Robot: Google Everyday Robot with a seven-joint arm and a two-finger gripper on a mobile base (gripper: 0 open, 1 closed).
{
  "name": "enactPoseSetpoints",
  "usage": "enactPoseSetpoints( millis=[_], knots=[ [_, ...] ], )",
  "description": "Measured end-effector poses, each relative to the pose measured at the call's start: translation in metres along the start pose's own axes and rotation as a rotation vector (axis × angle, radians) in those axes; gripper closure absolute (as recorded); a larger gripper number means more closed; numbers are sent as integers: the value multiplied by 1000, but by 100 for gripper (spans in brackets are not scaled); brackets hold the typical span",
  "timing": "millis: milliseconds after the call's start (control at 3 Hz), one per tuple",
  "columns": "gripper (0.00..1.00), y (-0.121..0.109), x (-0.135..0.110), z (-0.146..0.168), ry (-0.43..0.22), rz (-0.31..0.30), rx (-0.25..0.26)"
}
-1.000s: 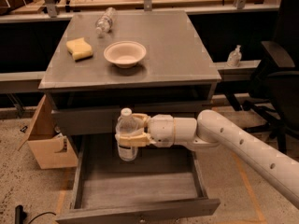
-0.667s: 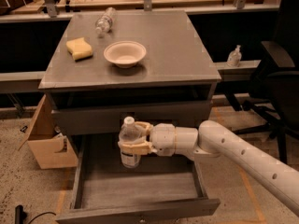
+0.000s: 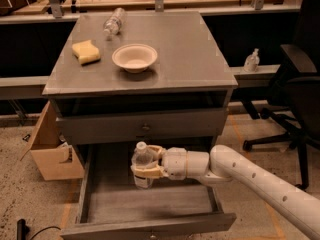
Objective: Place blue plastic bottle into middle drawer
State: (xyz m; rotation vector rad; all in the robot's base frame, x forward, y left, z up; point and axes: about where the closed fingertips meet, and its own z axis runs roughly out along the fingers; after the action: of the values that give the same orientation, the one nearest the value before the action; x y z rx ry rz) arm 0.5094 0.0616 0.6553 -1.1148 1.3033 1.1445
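The blue plastic bottle is clear with a white cap and is held upright inside the open middle drawer, near its back. My gripper reaches in from the right on a white arm and its cream fingers are closed around the bottle's body. The bottle's base is at or just above the drawer's board floor; I cannot tell if it touches.
The grey cabinet top holds a white bowl, a yellow sponge and a smaller clear bottle lying down. The closed upper drawer has a small knob. A cardboard box is at left, a black chair at right.
My gripper has lowered the bottle deeper into the open drawer and moved it slightly right. The objects on the cabinet top have not moved.
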Motion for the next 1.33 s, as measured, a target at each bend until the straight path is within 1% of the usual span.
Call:
enactPoseSetpoints(
  millis=[333,667,1000,1333],
  knots=[
    [100,-9,37,9,19,-24,-64],
    [100,-18,69,21,5,-52,-124],
    [100,-22,97,38,-11,-66,-145],
    [100,-20,121,54,-12,-66,-132]
  ],
)
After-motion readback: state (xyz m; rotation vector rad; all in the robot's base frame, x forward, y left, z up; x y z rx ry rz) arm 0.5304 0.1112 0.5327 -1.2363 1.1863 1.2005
